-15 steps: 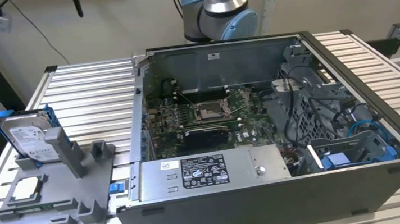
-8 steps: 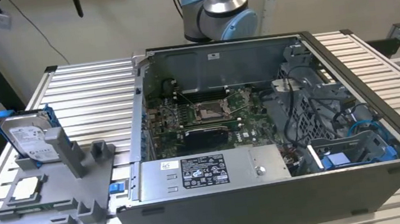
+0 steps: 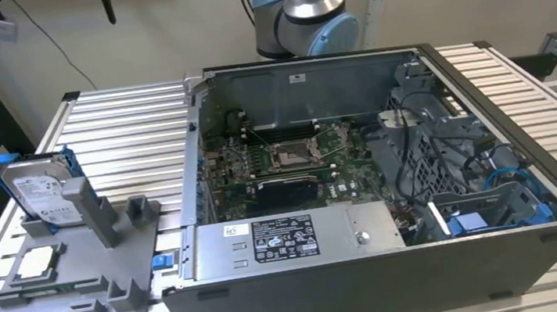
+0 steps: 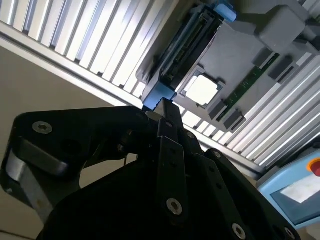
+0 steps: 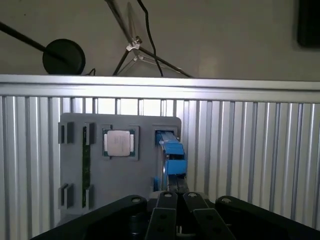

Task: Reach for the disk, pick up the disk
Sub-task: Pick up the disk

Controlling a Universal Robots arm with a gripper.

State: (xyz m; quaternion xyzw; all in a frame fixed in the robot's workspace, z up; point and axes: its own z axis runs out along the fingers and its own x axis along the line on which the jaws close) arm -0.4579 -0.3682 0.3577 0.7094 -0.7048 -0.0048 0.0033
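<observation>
- The disk (image 3: pixel 39 193) is standing on edge in a grey holder (image 3: pixel 73 289) on the slatted table (image 3: pixel 117 119), at the exterior view's left of the computer case (image 3: pixel 378 286).
- The gripper (image 5: pixel 176 194) is hovering apart from the disk, pointing at its thin edge, with its fingers pressing together on nothing.
- A good reach is probably calling for spreading them wider than that edge and squaring them to the flat faces.
- The disk's smooth metal is looking slippery. Its blue bracket (image 5: pixel 172 152) is looking like plastic, the holder matte, the table ribbed.
</observation>
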